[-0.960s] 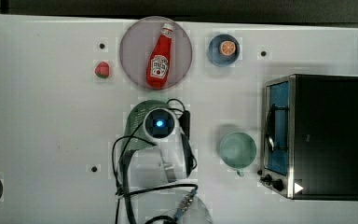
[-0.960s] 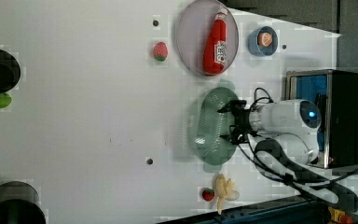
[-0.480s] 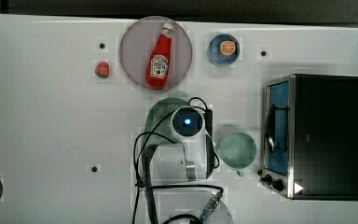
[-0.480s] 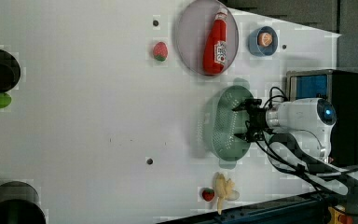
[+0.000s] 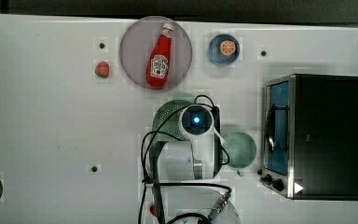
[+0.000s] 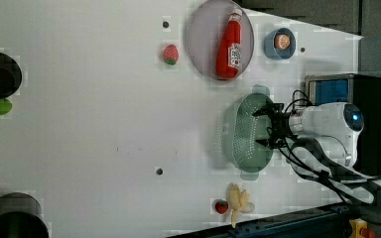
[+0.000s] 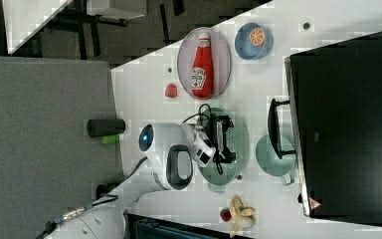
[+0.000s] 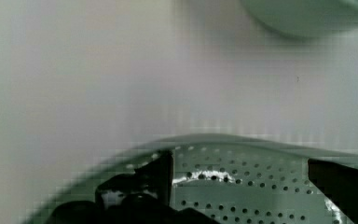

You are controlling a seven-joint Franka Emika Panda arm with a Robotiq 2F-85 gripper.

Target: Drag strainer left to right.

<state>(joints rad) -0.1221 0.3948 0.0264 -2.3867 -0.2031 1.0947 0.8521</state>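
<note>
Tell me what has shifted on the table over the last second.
The strainer and the gripper working inside its bowl have slid toward the top view's right, closing in on the teal cup. The jaws stand open inside the bowl, gripping nothing. The ketchup bottle, strawberry, orange bowl and oven stayed put.

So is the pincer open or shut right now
Open. In the wrist view the pincer has its two dark fingers spread wide inside the strainer bowl.

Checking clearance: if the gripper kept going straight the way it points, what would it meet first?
Most likely the perforated bowl of the pale mint-green plastic strainer; the open gripper points into it, though depth is unclear.
</note>
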